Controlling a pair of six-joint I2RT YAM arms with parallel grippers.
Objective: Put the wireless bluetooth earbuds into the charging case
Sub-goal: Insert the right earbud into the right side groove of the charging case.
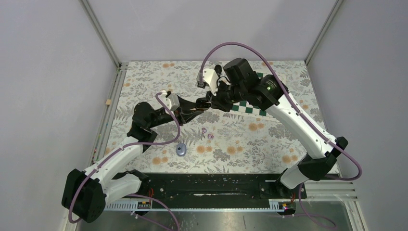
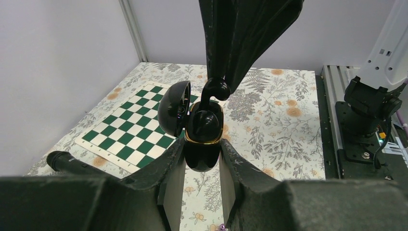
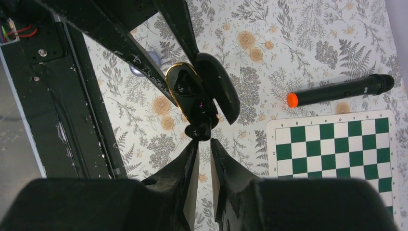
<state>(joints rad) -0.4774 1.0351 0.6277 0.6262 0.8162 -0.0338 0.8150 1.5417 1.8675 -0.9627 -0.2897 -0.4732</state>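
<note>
My left gripper is shut on a black charging case with a gold rim, held above the table with its lid swung open. My right gripper is shut on a black earbud and holds it at the case's open mouth. The bud touches the top of the case. In the top view both grippers meet at mid-table. Two lilac earbuds lie loose on the floral cloth just in front of them.
A small lilac-grey oval case lies closed on the cloth nearer the arm bases. A black microphone with an orange end lies beside a green-and-white chessboard at the back right. A black rail runs along the near edge.
</note>
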